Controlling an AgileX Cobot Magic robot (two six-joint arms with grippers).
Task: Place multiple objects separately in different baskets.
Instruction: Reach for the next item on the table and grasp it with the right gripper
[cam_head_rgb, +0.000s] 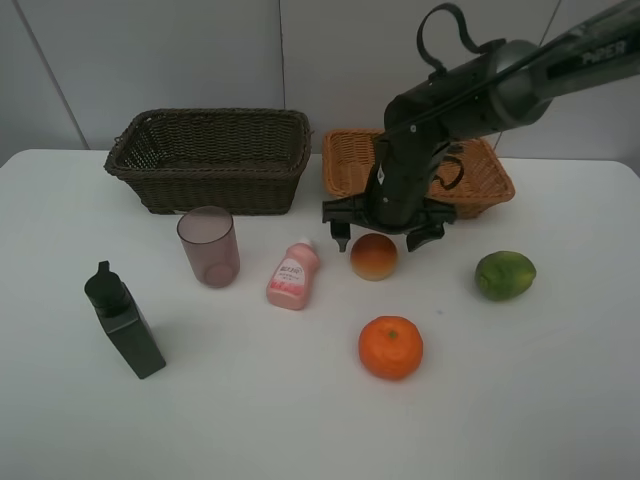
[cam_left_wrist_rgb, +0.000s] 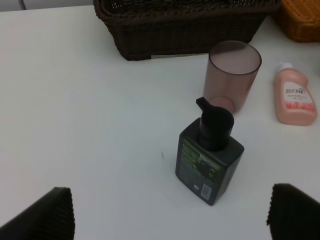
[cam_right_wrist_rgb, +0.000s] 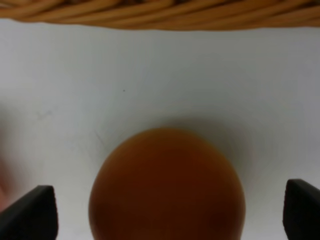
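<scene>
While the round brown bun sits on the counter (cam_head_rgb: 300, 420) just before the tan basket (cam_head_rgb: 490, 185), it is straddled by the open right pincer (cam_head_rgb: 380, 236), so the grasp step is judged in hand and a closing on the bun is called for next.

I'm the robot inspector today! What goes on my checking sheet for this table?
Surface: white table, no spills seen.
Job's things: dark brown basket and tan basket at the back, nothing seen inside. The pump bottle, pink cup, pink bottle, round brown bun, tangerine and green fruit are all on the table.
Clutter: nothing seen.
Grippers: right gripper open, fingers on either side of the round brown bun, apart from it. Left gripper open, facing the pump bottle, holding nothing.
Cables: black cable loops on the right arm.
Surroundings: plain pale wall behind.
</scene>
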